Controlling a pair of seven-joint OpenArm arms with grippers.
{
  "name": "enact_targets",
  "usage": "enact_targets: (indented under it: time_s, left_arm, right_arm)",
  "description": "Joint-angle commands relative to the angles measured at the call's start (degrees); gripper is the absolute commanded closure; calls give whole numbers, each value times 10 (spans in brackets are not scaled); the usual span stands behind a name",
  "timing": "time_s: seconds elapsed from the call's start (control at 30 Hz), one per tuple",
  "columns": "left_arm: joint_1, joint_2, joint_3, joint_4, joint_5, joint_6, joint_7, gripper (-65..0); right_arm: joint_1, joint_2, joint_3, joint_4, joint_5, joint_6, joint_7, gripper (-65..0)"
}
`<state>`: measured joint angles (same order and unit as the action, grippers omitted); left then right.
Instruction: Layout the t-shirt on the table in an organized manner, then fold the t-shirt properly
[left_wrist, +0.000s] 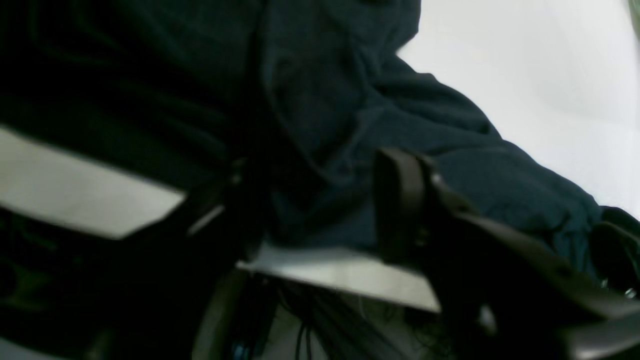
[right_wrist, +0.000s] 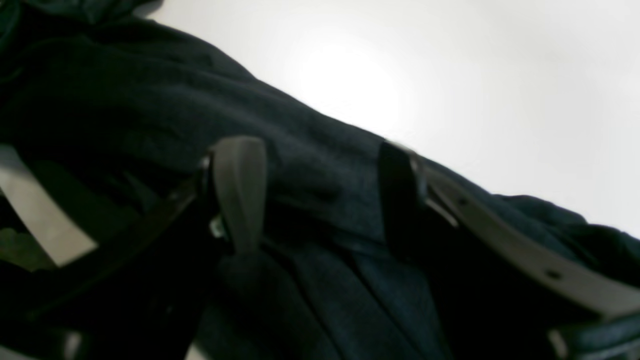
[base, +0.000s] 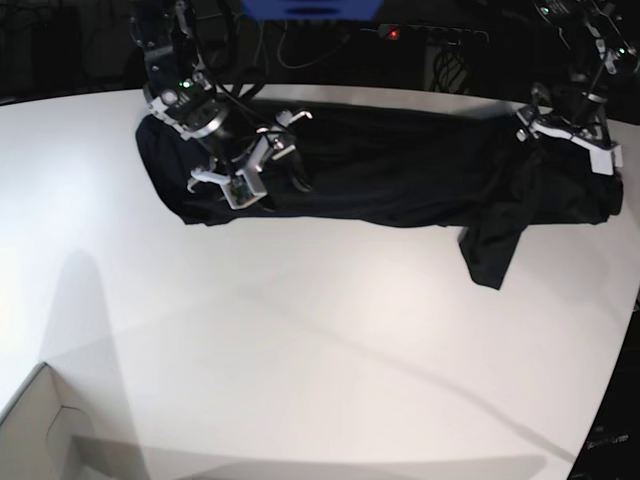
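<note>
The right tool (right_wrist: 320, 195) hangs spread over the black t-shirt (base: 400, 175), gripping nothing; the left tool (left_wrist: 320, 200), over the opposite end, also appears spread. The shirt lies bunched in a long band across the far side of the white desk (base: 300, 350). Thin and limp, it likely handles best pinched at hem or shoulder corners.

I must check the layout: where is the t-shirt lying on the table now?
In the base view, the t-shirt lies stretched along the table's far edge, from the right gripper to the left gripper.
</note>
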<state>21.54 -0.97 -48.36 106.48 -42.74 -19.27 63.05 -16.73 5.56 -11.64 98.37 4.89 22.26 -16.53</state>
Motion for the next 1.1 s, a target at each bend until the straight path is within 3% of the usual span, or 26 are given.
enact_targets:
  time_s: [0.0,0.17,0.27,0.37,0.57,0.67,0.93,1.07]
  left_arm:
    - [2,-7,-4,22,-24,-3,-9,-341]
    - [9,-15,-29,54,-90,-3,-16,-346]
    - [-51,-27,-36,48,-94,3,-17,-346]
    - [-128,-34,-33,4,-39,5,-16,-346]
    - [-283,-30,-10,-134,160,5,-17,-347]
    - [-327,-30,9,-198,222,5,-20,-347]
    - [-356,-36,115,-330,300,5,-166,-347]
    - [-356,-36,147,-379,331,5,-209,-346]
  right_arm:
    - [3,0,2,10,8,1,15,-362]
    - [1,1,3,11,8,1,15,-362]
    - [0,2,3,11,8,1,15,-362]
    - [-2,2,3,12,8,1,15,-362]
    - [-8,2,3,11,8,-1,15,-362]
    - [-9,2,3,12,8,-1,15,-362]
    - [-10,1,24,11,8,-1,13,-362]
    - [-10,1,32,11,8,-1,13,-362]
